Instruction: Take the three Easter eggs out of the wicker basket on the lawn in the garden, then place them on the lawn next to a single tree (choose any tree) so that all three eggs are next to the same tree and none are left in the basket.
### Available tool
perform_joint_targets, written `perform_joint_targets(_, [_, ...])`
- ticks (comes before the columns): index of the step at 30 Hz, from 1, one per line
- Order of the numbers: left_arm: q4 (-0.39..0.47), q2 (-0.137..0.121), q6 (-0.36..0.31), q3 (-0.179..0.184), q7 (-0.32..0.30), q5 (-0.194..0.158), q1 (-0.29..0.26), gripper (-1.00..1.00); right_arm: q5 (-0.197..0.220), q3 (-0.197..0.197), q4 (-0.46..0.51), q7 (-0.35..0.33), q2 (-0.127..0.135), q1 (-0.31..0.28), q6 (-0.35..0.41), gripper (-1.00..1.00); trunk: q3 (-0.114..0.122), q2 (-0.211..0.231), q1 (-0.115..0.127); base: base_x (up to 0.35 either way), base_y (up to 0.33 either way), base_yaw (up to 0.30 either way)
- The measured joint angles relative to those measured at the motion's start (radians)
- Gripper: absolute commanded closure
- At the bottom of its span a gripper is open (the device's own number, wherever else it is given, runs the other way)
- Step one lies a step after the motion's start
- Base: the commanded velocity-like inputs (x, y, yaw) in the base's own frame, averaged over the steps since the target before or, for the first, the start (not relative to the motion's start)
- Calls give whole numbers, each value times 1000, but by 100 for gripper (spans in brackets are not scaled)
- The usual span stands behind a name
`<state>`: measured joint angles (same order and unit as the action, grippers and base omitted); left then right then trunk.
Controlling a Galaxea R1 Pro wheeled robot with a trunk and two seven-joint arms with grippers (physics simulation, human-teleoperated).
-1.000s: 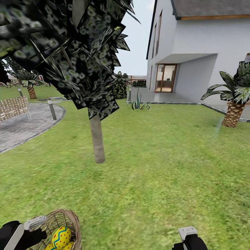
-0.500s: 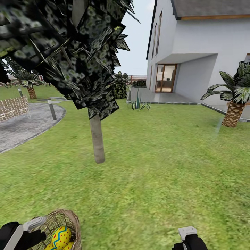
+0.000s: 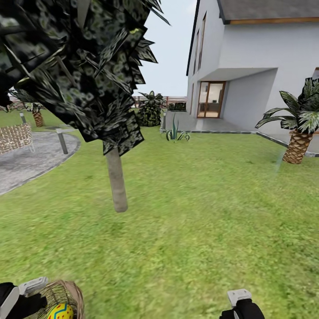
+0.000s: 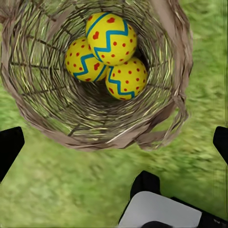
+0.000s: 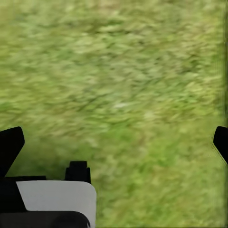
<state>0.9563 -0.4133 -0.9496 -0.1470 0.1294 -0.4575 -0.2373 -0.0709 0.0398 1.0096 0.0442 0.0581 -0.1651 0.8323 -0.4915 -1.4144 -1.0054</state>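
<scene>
The wicker basket (image 4: 99,118) stands on the lawn (image 3: 199,212) and holds three Easter eggs: one on top (image 4: 111,38), with two under it (image 4: 85,59) (image 4: 126,78). My left gripper (image 4: 115,145) hovers open just above the basket's rim, holding nothing. In the head view the basket (image 3: 71,294) sits at the bottom left corner with one egg (image 3: 60,311) showing, next to my left arm (image 3: 20,299). A tree with a pale trunk (image 3: 116,181) rises a short way beyond the basket. My right gripper (image 5: 115,142) is open over bare grass.
A grey paved round area (image 3: 31,159) with a post (image 3: 61,141) and a wicker bench (image 3: 15,137) lies at the left. A white house (image 3: 257,75) stands behind, with a palm (image 3: 299,137) at the right. Open grass spreads right of the tree.
The head view has shifted: tree and basket now sit further left and the basket lower, near the edge. My left arm shows further left too. The right arm looks unchanged.
</scene>
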Motion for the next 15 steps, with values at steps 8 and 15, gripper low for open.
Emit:
perform_joint_targets(8, [1,-4,1,33,1,1,0,-100,0,0,-1,0,-1,0,0,-100,0,0,0,154,-103,0])
perform_joint_targets(15, [0,-5,-1,25,-1,-1,0,-100,0,1,-1,0,-1,0,-1,-100,0,0,0,207,49,0])
